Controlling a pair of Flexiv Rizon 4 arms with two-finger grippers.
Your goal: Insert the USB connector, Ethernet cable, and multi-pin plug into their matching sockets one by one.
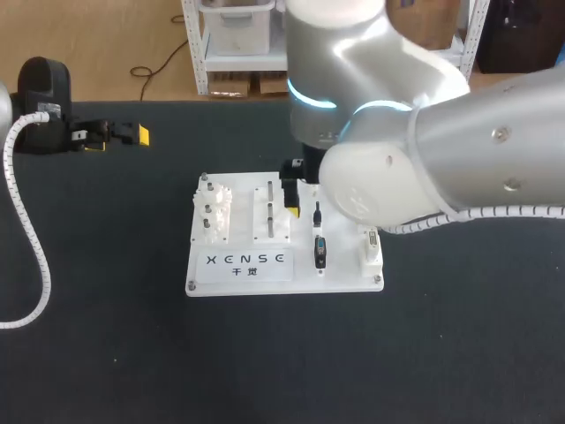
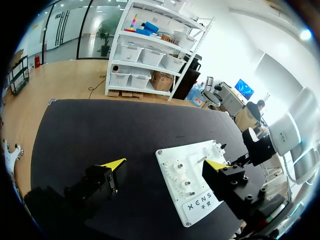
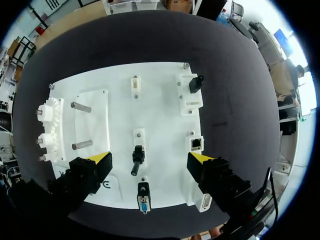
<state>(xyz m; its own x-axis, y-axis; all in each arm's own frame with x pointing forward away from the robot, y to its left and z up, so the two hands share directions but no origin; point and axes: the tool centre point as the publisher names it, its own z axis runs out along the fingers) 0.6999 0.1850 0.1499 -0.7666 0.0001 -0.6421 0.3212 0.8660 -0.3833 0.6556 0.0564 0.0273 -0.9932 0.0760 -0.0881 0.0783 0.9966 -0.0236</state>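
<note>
USB connector (image 3: 136, 157) stands upright on the white board (image 3: 165, 100), about in its middle. Its long axis runs straight up from the board. The thick black body is at the bottom, close to a small white block (image 3: 138, 136), and the thin end points up. The multi-pin plug (image 3: 143, 195) stands just nearer, almost on the same line, with its blue face turned up. The black Ethernet plug (image 3: 195, 84) sits in a white holder at the far right part of the board, and the Ethernet socket (image 3: 196, 144) is nearer on that same side.

The right gripper (image 3: 150, 159) hangs over the board with its fingers spread wide. The USB connector shows between them, but they pinch nothing. The left gripper (image 2: 165, 164) is well to the left of the board, over the black table (image 2: 100, 130). Its fingers are also spread wide and hold nothing.
</note>
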